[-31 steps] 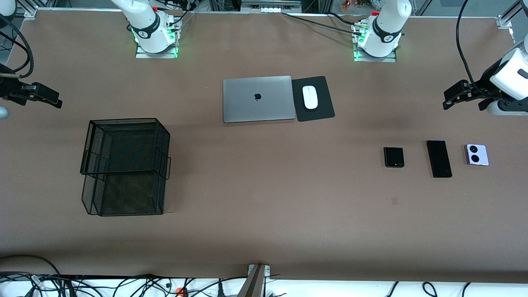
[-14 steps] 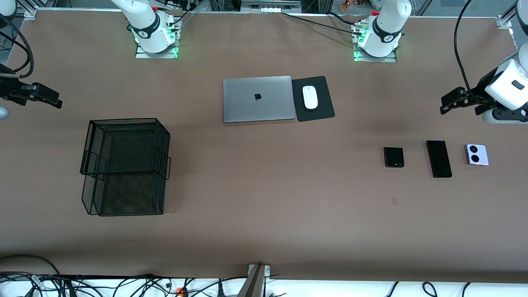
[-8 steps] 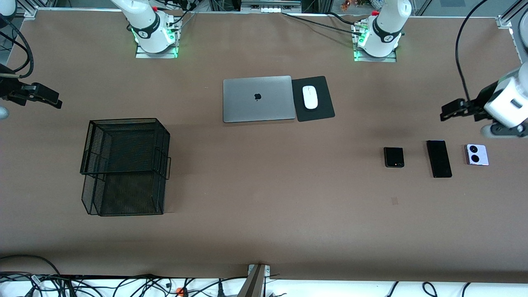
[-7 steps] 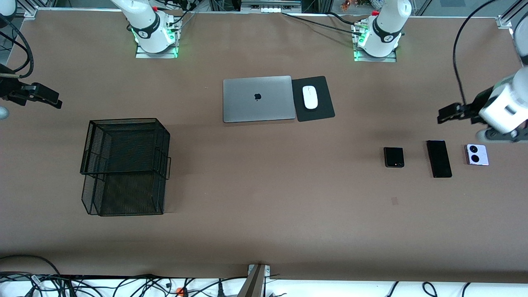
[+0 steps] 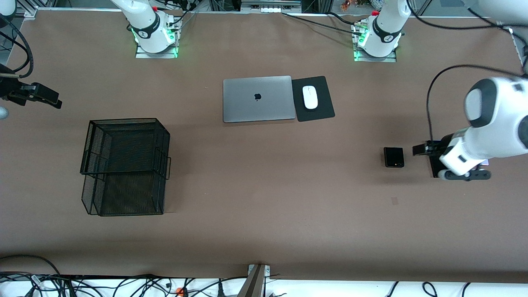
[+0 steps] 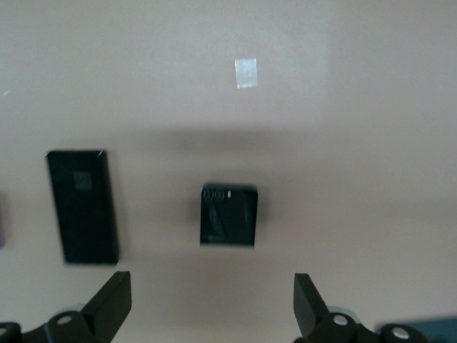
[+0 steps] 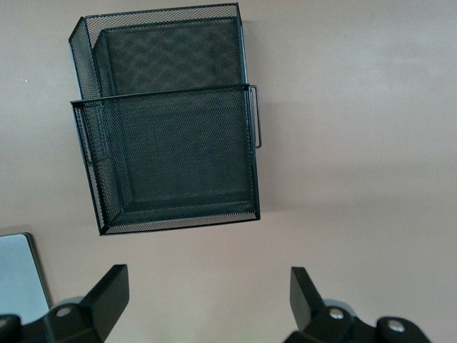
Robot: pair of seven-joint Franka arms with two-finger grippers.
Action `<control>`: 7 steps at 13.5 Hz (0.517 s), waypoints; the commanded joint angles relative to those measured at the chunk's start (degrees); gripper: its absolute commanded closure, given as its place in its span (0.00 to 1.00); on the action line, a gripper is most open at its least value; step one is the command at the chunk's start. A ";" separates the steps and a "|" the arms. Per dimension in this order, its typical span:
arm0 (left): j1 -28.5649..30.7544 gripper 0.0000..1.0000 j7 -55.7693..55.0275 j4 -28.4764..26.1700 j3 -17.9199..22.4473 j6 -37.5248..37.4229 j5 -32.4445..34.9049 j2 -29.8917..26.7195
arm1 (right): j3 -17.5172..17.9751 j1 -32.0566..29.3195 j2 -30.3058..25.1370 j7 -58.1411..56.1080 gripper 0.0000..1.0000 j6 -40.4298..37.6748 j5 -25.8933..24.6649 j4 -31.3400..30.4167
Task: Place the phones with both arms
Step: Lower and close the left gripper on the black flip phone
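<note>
The small black flip phone (image 5: 394, 157) lies on the brown table; in the left wrist view (image 6: 228, 214) it lies just ahead of my open fingers. The slim black slab (image 5: 434, 168) lies beside it toward the left arm's end, partly under my left wrist, and shows whole in the left wrist view (image 6: 82, 206). Only a sliver of the lilac-white phone (image 5: 483, 162) shows under the arm. My left gripper (image 5: 420, 149) (image 6: 211, 307) is open and empty, over the table between the flip phone and the slab. My right gripper (image 5: 49, 99) (image 7: 207, 296) is open, empty and waits at the right arm's end.
A black mesh basket (image 5: 123, 165) (image 7: 168, 121) stands toward the right arm's end. A closed grey laptop (image 5: 258, 99) lies mid-table, with a white mouse (image 5: 310, 97) on a black pad (image 5: 319, 112) beside it. A small tape mark (image 5: 394, 201) is nearer the camera than the flip phone.
My left arm has swung in from the table's end and come down over the phones, now covering the lilac-white phone and part of the slab. The right arm has not moved.
</note>
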 commanded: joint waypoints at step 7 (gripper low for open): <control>0.32 0.00 1.12 -18.39 -0.58 28.33 0.34 2.34 | 0.86 -0.77 -0.26 0.55 0.00 0.08 0.11 0.56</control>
